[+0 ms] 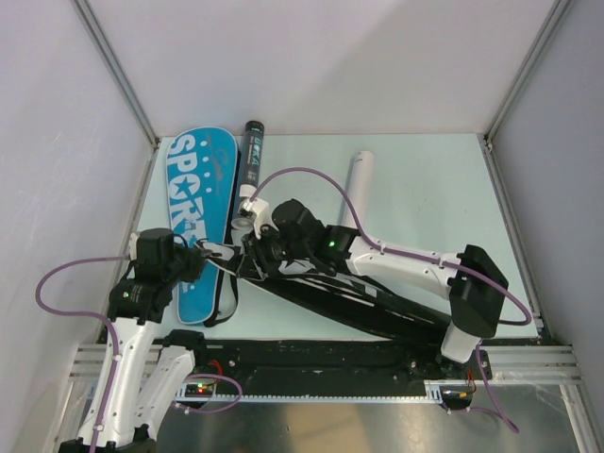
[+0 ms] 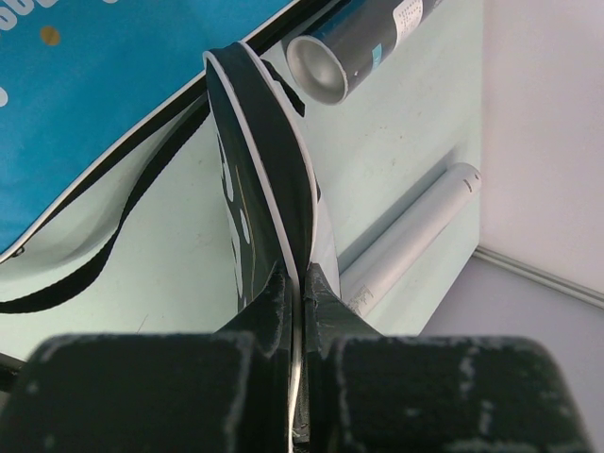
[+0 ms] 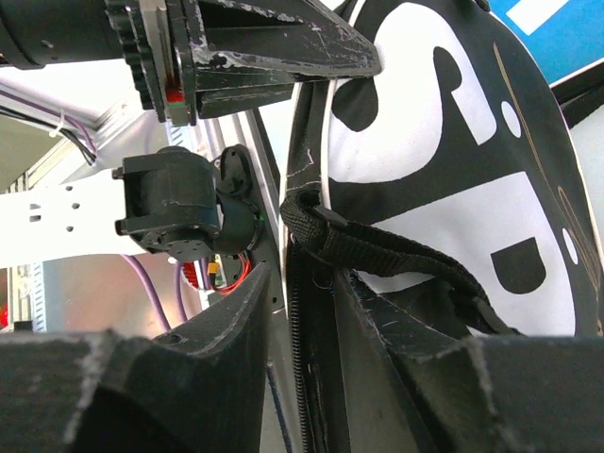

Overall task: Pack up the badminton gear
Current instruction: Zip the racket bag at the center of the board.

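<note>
- At the near left of the pale green table top (image 1: 434, 198), the left gripper (image 2: 300, 283) has its fingers pressed together on the white-piped edge of the black "SPORT" racket cover (image 2: 264, 151). It holds that edge up off the surface as a standing fold.
- Just right of it, the right gripper (image 3: 307, 283) stands narrowly parted astride the same cover's zip edge. The outer finger (image 3: 425, 377) lies against the fabric, while a sliver of light shows between the inner finger (image 3: 217, 359) and the zip, so this is not a firm pinch.
- A black webbing strap (image 3: 377, 250) crosses the cover just beyond those fingertips.
- The two grippers are close together, and the left one fills the top of the right wrist view.
- The rest of the black cover runs diagonally under the right arm toward the near right edge of the table.
- The blue "SPORT" racket cover (image 1: 198, 189) lies flat along the left edge, beside the left gripper, with its rounded end toward the back.
- Further back, the black teal-printed tube (image 1: 252, 156) lies just right of the blue cover, its open silver mouth facing the grippers.
- The white tube (image 1: 357, 184) lies well right of it, partly hidden under the right arm.
- Bare table shows at the right and at the far right corner; grey walls close in the left, back and right sides.
- Count: two covers, two tubes, two grippers.
</note>
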